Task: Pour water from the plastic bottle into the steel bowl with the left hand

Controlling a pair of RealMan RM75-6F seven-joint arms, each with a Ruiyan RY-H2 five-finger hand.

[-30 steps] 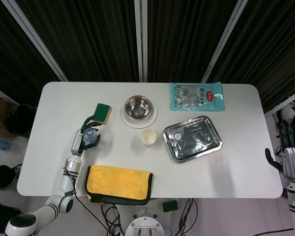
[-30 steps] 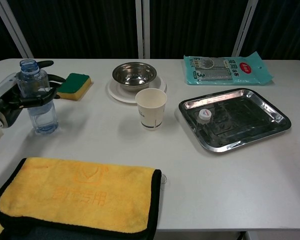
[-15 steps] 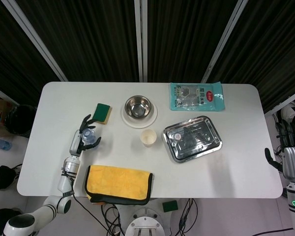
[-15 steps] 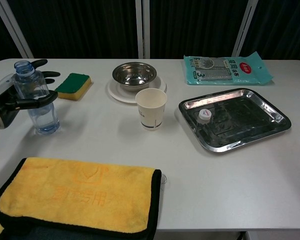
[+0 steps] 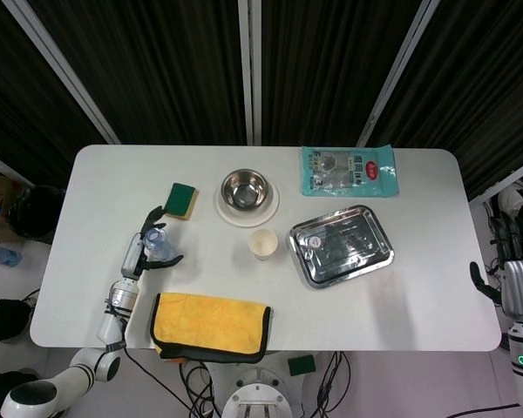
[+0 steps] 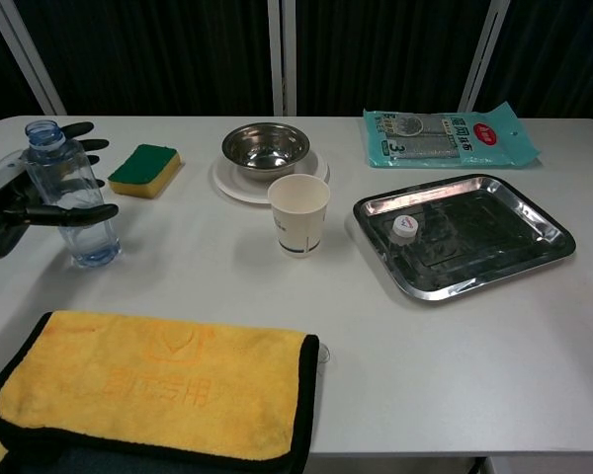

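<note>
The clear plastic bottle [image 6: 71, 197] stands upright and uncapped on the table at the left, with a little water in its base; it also shows in the head view [image 5: 157, 243]. My left hand [image 6: 20, 202] is beside it on the left, with fingers spread around it and not gripping [image 5: 138, 254]. The steel bowl [image 6: 265, 145] sits on a white plate [image 6: 227, 183] at the table's middle back [image 5: 246, 189]. My right hand [image 5: 516, 277] hangs off the table's right edge, fingers extended, holding nothing.
A paper cup [image 6: 298, 212] stands in front of the bowl. A steel tray [image 6: 474, 242] on the right holds a bottle cap [image 6: 404, 226]. A green-yellow sponge [image 6: 144, 168] lies behind the bottle. A yellow towel [image 6: 158, 385] covers the front left; a teal packet [image 6: 445, 135] lies at the back right.
My left hand has let go of the bottle: its fingers opened and it drew back slightly to the left. The bottle stays standing. The right hand has not moved.
</note>
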